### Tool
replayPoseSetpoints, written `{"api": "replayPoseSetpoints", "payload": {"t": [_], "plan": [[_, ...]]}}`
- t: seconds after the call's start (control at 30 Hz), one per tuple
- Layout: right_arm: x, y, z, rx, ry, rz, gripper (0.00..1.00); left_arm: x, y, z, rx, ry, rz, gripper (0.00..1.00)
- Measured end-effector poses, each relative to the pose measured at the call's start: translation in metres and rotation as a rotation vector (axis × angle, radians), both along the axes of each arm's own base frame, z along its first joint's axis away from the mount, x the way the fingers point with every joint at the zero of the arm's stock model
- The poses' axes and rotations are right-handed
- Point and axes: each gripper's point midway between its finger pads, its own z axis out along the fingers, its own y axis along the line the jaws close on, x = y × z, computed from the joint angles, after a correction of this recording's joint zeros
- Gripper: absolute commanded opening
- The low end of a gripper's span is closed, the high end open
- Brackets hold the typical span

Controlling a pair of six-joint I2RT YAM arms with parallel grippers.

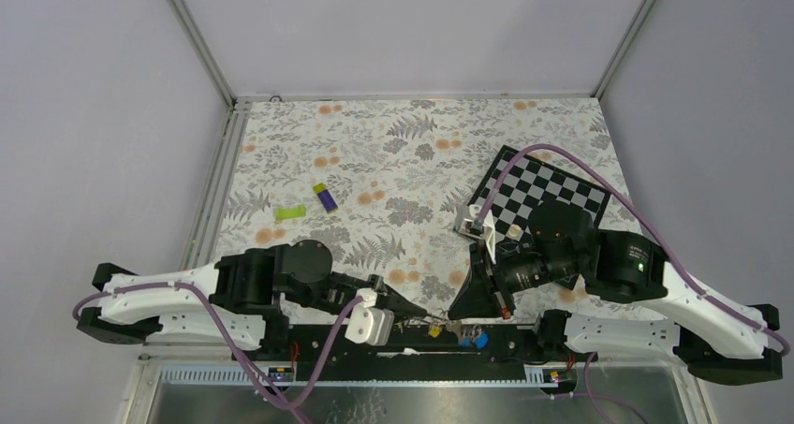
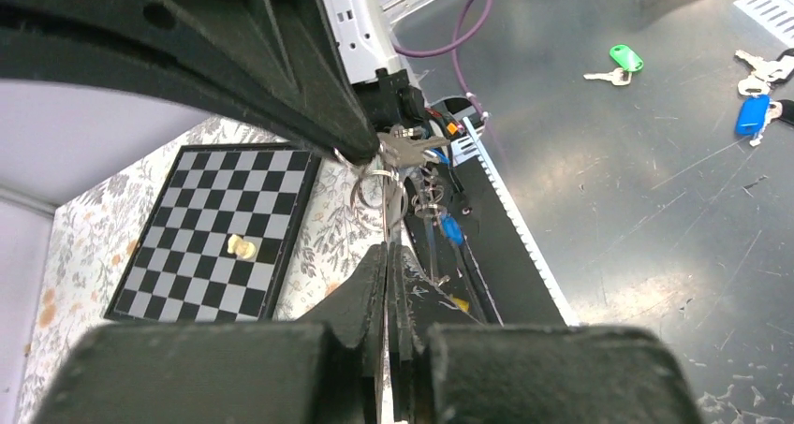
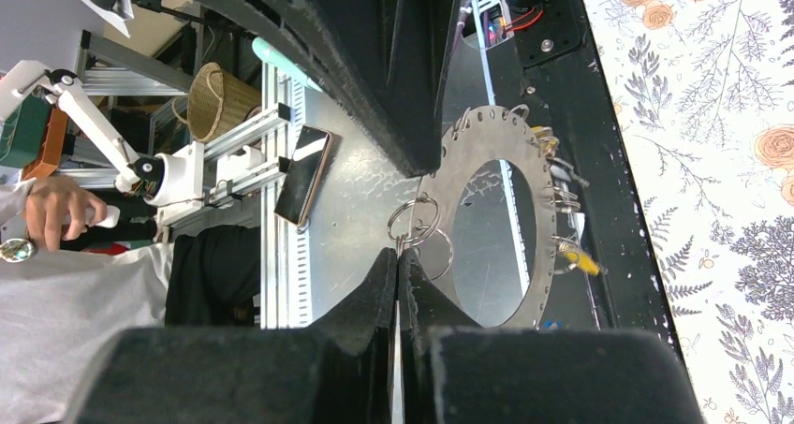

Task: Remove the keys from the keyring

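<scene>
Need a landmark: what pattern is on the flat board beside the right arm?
Black-and-white checkerboard on the board, clearest in the top external view.

The left arm and right arm converge, jaws closed.

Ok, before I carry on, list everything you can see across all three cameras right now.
keyring: one, grey, held up at the table's near edge.
keys: several, silver, one yellow-headed, on the keyring's rim.
wire rings: about two, silver, on its opposite rim.
loose keys: several, silver, green-tagged, blue-tagged, on the metal tray.
checkerboard: one, black-and-white, table's right side.
pale piece: one, yellowish, on the checkerboard.
green block: one, table's left-centre.
purple-and-green block: one, just right of it.
phone: one, dark, at the tray's outer edge.
basket: one, tan, beyond the phone.
left fingers: black, shut on the keyring's edge.
right fingers: black, shut, tips at the wire rings.
</scene>
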Motion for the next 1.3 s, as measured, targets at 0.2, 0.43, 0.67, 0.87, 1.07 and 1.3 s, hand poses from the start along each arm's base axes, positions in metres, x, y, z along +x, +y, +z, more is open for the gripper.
{"api": "replayPoseSetpoints", "payload": {"t": [0.2,0.43,0.67,0.87,1.07,1.3], "plan": [[0.0,-0.007,0.001,0.015,-0.003,-0.023,0.0,0.01,0.011,-0.022,0.011,0.035,0.08,0.27],[0.002,-0.01,0.001,0.034,-0.004,-0.052,0.0,0.015,0.004,-0.037,0.037,0.062,0.122,0.39],[0.012,-0.006,-0.009,0.01,-0.01,-0.104,0.0,0.027,-0.001,-0.028,-0.023,0.083,0.202,0.43],[0.019,-0.004,-0.013,-0.003,-0.036,-0.134,0.0,0.036,0.005,-0.018,-0.104,0.1,0.263,0.46],[0.025,-0.01,-0.019,0.008,-0.141,-0.118,0.0,0.036,0.005,-0.008,-0.181,0.13,0.267,0.49],[0.029,-0.025,-0.015,0.075,-0.402,-0.016,0.0,0.03,-0.002,-0.009,-0.184,0.149,0.233,0.51]]}}
